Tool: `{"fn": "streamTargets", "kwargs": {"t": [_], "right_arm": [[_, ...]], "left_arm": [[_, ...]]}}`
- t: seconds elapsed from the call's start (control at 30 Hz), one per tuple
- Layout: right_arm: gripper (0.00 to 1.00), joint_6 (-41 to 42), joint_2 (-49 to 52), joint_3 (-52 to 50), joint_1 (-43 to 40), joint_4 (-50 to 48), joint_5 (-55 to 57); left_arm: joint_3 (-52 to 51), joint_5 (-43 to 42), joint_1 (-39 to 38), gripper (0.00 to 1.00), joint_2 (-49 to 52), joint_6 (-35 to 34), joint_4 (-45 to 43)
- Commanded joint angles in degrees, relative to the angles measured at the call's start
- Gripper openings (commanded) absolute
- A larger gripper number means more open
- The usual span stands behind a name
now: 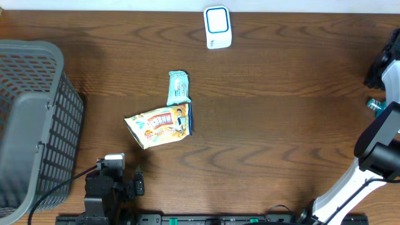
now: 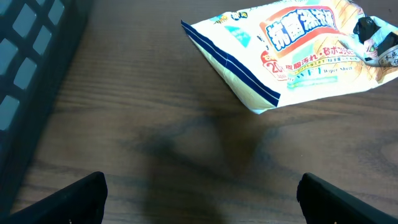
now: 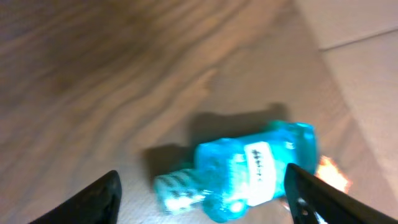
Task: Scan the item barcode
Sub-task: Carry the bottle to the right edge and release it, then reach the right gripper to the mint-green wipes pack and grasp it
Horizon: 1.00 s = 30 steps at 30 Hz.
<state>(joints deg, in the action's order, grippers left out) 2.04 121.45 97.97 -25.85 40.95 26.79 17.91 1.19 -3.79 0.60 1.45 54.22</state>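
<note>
Right jaws spread above the blue bottle [image 3: 249,168]
My right gripper [image 3: 202,174] hangs released, its fingers above the bottle lying label-up at the table's right edge, likely leaving it there to go to the scanner [image 1: 217,27] at the far edge; my left gripper [image 2: 202,180], wide and empty, sits by the wipes pack [image 1: 159,124]

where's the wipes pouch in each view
overhead: wipes pouch left of centre, just below a small teal packet
left wrist: upper right, running off the right edge
right wrist: not in it
shared landmark: grey basket, left of the pouch in overhead and left wrist
</note>
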Motion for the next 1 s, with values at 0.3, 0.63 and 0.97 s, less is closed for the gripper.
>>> {"fn": "streamTargets", "kwargs": {"t": [0.3,0.63,0.97], "right_arm": [[0.99,5.81,-1.22,0.87,8.24,0.83,-40.02],[0.99,16.13,-1.18,-1.25,23.30,2.34,-62.66],[0.99,17.51,0.63,-1.29,44.59,-4.81,-48.52]], "left_arm": [[-0.22,-0.59,0.24,0.98,-0.26,-0.26,2.32],[-0.22,-0.59,0.24,0.98,-0.26,-0.26,2.32],[-0.22,-0.59,0.24,0.98,-0.26,-0.26,2.32]]}}
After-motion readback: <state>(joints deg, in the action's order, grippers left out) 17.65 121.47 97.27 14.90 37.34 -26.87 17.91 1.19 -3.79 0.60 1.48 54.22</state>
